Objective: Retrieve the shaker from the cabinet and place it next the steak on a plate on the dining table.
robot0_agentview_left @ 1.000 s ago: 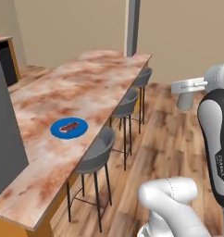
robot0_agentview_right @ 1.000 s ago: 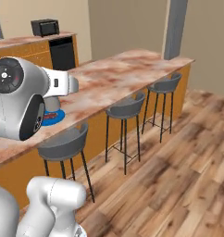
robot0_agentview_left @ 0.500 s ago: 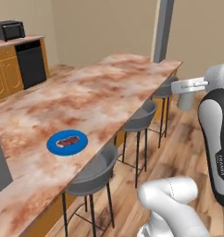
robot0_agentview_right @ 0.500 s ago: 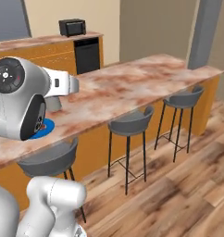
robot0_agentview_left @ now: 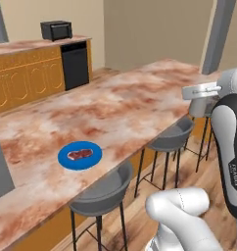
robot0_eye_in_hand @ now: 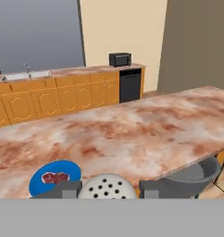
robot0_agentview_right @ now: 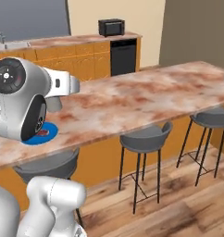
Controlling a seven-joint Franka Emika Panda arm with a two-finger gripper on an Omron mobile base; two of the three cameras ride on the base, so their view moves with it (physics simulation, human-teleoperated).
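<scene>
Shaker (robot0_eye_in_hand: 107, 186) sits dead centre at the bottom of the hand view, its pale perforated cap facing the lens, and the gripper (robot0_eye_in_hand: 107, 190) is pinching it, one dark fingertip (robot0_eye_in_hand: 67, 189) hard against its left side and the other against its right. Over in the left base view the shaker (robot0_agentview_left: 201, 105) shows as a grey cylinder at the right edge of the frame, hanging under the hand, off the near edge of the table (robot0_agentview_left: 140, 103) and above a stool (robot0_agentview_left: 172, 138). In the right base view it (robot0_agentview_right: 53, 102) peeks out at centre left, just below the white hand and just right of the arm's big round joint. Plate (robot0_agentview_left: 80, 155) lies left of centre in the left base view, bright blue, flat on the marbled top near its front edge, and the steak (robot0_agentview_left: 80, 154) rests in the middle of it. Shaker and plate are well apart in that view. Hand view puts the plate (robot0_eye_in_hand: 55, 178) at the lower left with the steak (robot0_eye_in_hand: 55, 177) on it, just left of the left fingertip. Right base view catches a good part of the blue plate (robot0_agentview_right: 43, 135) at the left, only partly hidden behind the arm. Behind it all, the orange counter (robot0_eye_in_hand: 63, 92) runs along the back wall with a dark toaster (robot0_eye_in_hand: 120, 59) on top.
</scene>
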